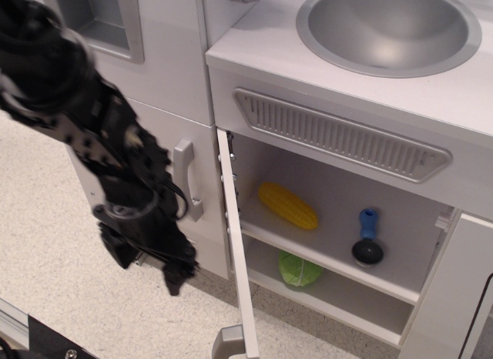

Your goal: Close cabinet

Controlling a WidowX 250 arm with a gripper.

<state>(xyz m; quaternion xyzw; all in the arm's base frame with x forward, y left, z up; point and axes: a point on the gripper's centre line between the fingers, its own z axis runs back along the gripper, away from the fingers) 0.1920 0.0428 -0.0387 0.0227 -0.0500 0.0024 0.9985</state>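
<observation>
Speckled beige flooring [54, 259] runs beneath a white toy kitchen, and the cabinet [331, 243] sits low in that unit, straight under the silver sink bowl [389, 28] and the slatted grey vent strip [339, 135]. Furthest left of the cabinet, the black arm slants down from the upper corner, ending in the gripper [150, 255] near the floor; it hangs apart from the door, touching nothing. Its fingers blur somewhat, but I can tell that they are parted, with nothing between them. Between the gripper and the cabinet stands a taller white door with a grey handle [187, 178]. Next comes the cabinet's own door [239, 259], swung wide open and seen edge-on: its long axis runs from the hinge edge at the cabinet's left side out toward the camera, with the bar handle [229, 342] at the near end. Inside, a yellow corn cob [287, 206] lies on the shelf, a green item [300, 271], perhaps a lettuce, rests below it, and a blue-handled black utensil [367, 239] sits further right.
</observation>
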